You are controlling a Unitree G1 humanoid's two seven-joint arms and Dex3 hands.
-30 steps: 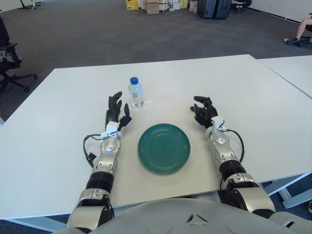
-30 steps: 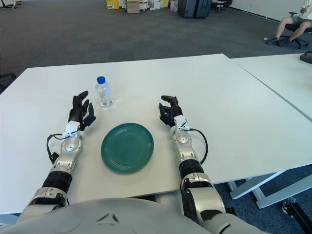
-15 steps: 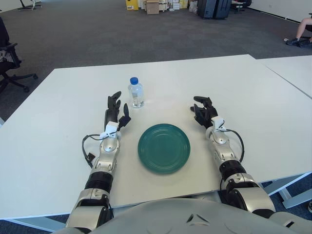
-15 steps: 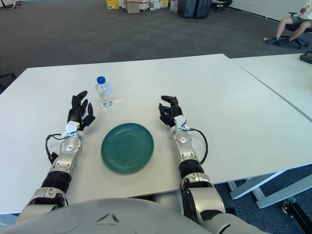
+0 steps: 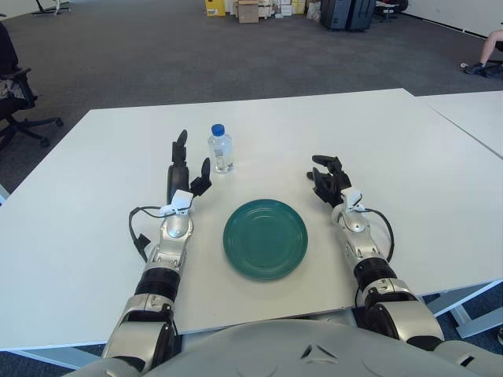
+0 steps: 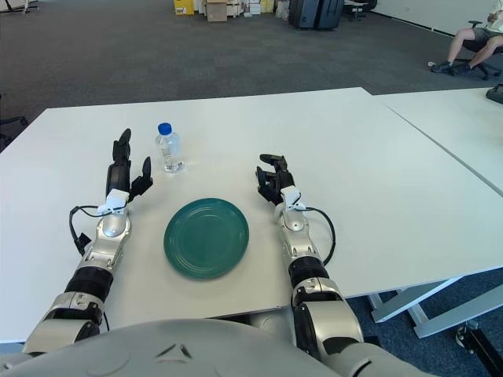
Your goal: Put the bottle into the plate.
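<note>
The bottle (image 5: 221,148) stood upright on the white counter (image 5: 94,228), a small clear plastic one with a blue screw cap and a little water at the bottom; any label on it was too small to read. It was untouched, sitting behind and to the left of the plate (image 5: 265,238), well apart from it. The plate was a round, flat, dark green dish with a glossy surface and faint concentric rings toward its rim, lying bare near the front edge of the counter between the two arms. The left hand (image 5: 181,166) was just beside the bottle, to its left and slightly nearer the robot, with its black fingers (image 5: 180,149) stretched out straight and spread, gripping nothing. A black cable looped out from the silver forearm behind it. The right hand (image 5: 328,179) hovered above the counter to the right of the plate, its black fingers loosely bent and relaxed around nothing, with a similar cable curling beside its silver wrist. The counter was smooth and matte, and a second white one (image 6: 464,126) butted up at the far right. Beyond lay grey carpet, with cardboard boxes (image 5: 245,9) and dark cases (image 5: 346,13) at the back of the room.
</note>
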